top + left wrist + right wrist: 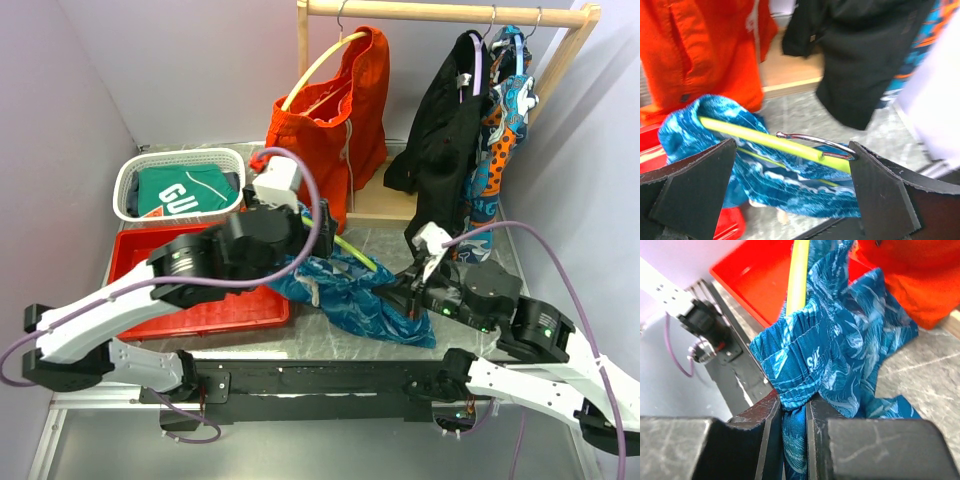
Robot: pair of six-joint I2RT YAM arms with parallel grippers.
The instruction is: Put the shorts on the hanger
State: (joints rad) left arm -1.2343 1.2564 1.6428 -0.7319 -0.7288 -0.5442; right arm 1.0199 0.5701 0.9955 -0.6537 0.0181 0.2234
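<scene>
1. Right gripper (795, 409): pads pressed together on a gathered fold at the waistband of the shorts (840, 355).
2. Left gripper (792, 152): fingers spread wide. The hanger (755, 134) crosses the gap, and its metal hook (815, 139) reaches the right-hand pad.
3. Hanger: thin, rigid lime plastic. Its long axis runs from arm to arm, with the far end buried in the fabric.
4. Shorts: limp, mottled blue-teal cloth, bunched around the bar between both grippers and hanging above the grey table (300, 340). Only the right arm has a hold on them.

My gripper (792, 148) stood spread wide, the hanger (755, 137) crossing between its fingers (690, 190). The shorts (790, 187) wrapped around the hanger. Orange shorts (700, 50) hung above its hookless end, and a black garment (865, 50) above its hook (810, 138).
</scene>
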